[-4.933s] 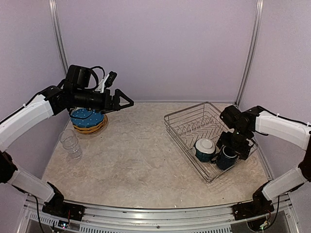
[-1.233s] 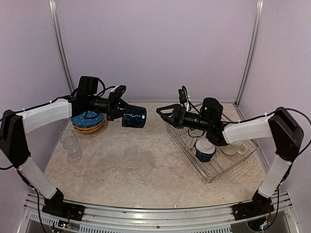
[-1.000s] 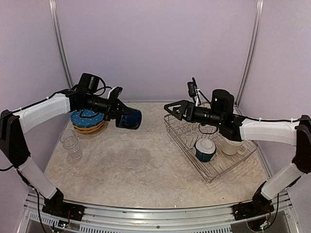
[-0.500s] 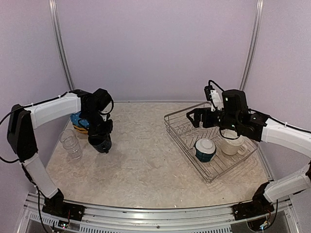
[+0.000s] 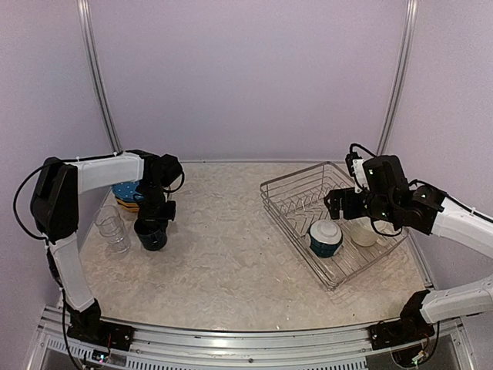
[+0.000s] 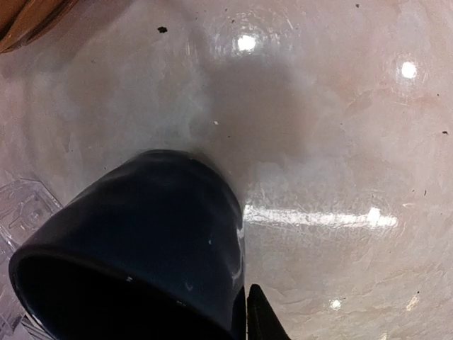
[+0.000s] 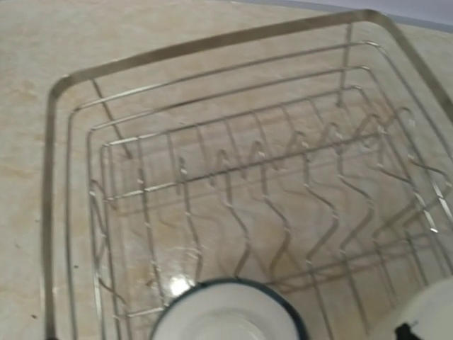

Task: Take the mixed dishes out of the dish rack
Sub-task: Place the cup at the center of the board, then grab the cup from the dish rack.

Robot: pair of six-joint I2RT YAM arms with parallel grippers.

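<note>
The navy mug [image 5: 152, 233] stands upright on the table beside a clear glass [image 5: 112, 229]. My left gripper [image 5: 156, 212] hangs over the mug's rim. In the left wrist view one fingertip [image 6: 260, 320] lies right against the outside of the navy mug [image 6: 148, 227]; the other finger is hidden. The dish rack [image 5: 296, 181] holds an upside-down teal bowl with a white base [image 5: 326, 237] and a cream mug [image 5: 364, 233]. My right gripper [image 5: 344, 210] hovers open above them, holding nothing. The right wrist view shows the dish rack [image 7: 212, 42], the teal bowl [image 7: 230, 315] and the cream mug [image 7: 428, 312].
A stack of plates, blue dotted on top of orange [image 5: 123, 193], sits behind my left arm at the far left. The orange plate's edge [image 6: 28, 18] and the glass [image 6: 21, 205] flank the mug closely. The back wall runs behind the rack.
My left arm swung the navy mug down from mid-air and stood it on the table by the glass. My right arm drew back from the centre to above the rack.
</note>
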